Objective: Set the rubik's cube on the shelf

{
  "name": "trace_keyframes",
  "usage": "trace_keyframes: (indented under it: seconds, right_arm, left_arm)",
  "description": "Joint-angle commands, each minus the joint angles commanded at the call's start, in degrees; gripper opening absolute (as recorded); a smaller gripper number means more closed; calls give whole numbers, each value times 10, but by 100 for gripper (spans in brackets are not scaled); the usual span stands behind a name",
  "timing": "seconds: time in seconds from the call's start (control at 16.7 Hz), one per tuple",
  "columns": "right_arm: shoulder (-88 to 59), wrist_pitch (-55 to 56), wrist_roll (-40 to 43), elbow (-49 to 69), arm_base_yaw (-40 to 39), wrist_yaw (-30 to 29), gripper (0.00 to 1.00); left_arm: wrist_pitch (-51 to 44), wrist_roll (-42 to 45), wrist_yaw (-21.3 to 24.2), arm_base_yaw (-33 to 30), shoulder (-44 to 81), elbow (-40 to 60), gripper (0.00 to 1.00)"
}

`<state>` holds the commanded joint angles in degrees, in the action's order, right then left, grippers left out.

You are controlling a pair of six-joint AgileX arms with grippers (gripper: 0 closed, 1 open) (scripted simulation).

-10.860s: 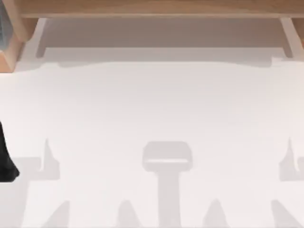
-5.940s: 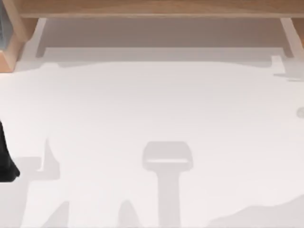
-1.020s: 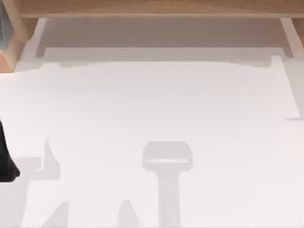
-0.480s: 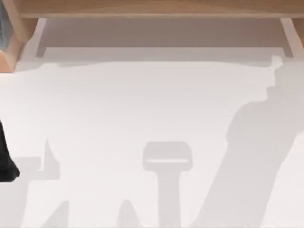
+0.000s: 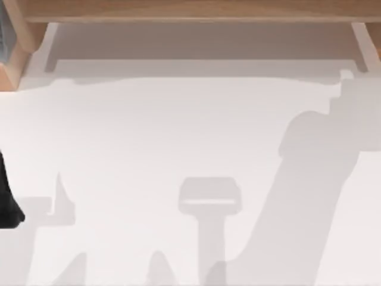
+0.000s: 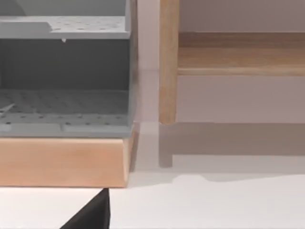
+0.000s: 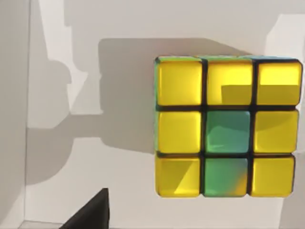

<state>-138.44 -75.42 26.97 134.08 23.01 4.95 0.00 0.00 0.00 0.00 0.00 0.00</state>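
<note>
A sliver of the left arm (image 5: 8, 199) is seen at the left edge of the top view: a black, matte, rounded shape, wider toward its lower end, with no markings, screws or cables that can be made out. In the left wrist view, a black wedge with one straight vertical edge and one sloping edge (image 6: 90, 214) is seen at the frame's border; it is plain, flat black, without visible detail. The same kind of black wedge (image 7: 90, 212) is seen in the right wrist view, equally plain. Whether these wedges belong to a hand or its mount cannot be told.
</note>
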Motion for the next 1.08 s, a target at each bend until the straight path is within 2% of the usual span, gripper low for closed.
trace_keyframes:
  seconds: [0.24, 0.54, 0.78, 1.08]
  right_arm:
    - [-4, 11, -1, -8, 0, 0, 100]
    - [-44, 87, -10, -42, -10, -2, 100]
    - [-49, 93, -11, -43, -11, -3, 100]
    - [-49, 93, -11, -43, -11, -3, 62]
  left_arm:
    - [0, 0, 0, 0, 0, 0, 100]
    - [0, 0, 0, 0, 0, 0, 100]
    - [0, 0, 0, 0, 0, 0, 100]
    - [0, 0, 0, 0, 0, 0, 100]
